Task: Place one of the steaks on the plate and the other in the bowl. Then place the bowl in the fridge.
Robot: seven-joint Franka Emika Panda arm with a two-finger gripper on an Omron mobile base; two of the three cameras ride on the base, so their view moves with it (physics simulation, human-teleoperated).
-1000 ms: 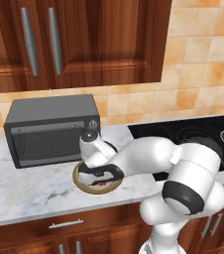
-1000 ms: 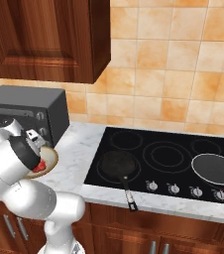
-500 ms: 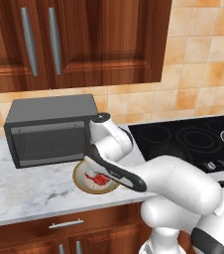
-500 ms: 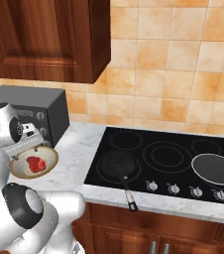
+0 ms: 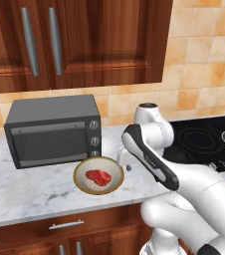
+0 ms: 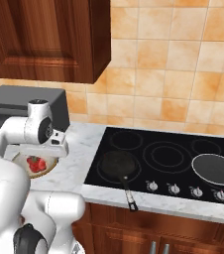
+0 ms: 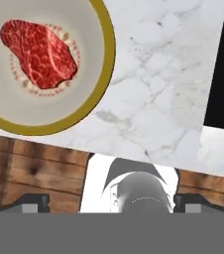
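One steak [image 5: 98, 176] is visible, raw red with marbling, lying flat near the centre of the bowl [image 5: 115, 175]. Count for the bowl: one, tan-brown rim, cream inside, holding that single steak and nothing else. It sits on the marble counter [image 5: 30, 189] near the front edge, just in front of the toaster oven [image 5: 55, 128] and left of the black cooktop [image 6: 168, 158].

Occlusions: in the right base view the arm covers only the back and left edge of the bowl, leaving most of it and the steak in view. In the hand view the bowl [image 7: 101, 74] is cut off at the top and left edges, with the steak [image 7: 39, 53] fully inside it. The gripper [image 5: 124, 160] hangs just right of the bowl, apart from the rim; its finger tips [image 7: 32, 202] sit far out toward either side at the bottom of the hand view, so the pincer is spread wide, with nothing between.

Frying pans on the cooktop, counted: two. The small dark pan [image 6: 118, 165] is at the front left with its handle pointing toward the counter edge; the larger pan [image 6: 217, 170] is at the right. Both appear empty.
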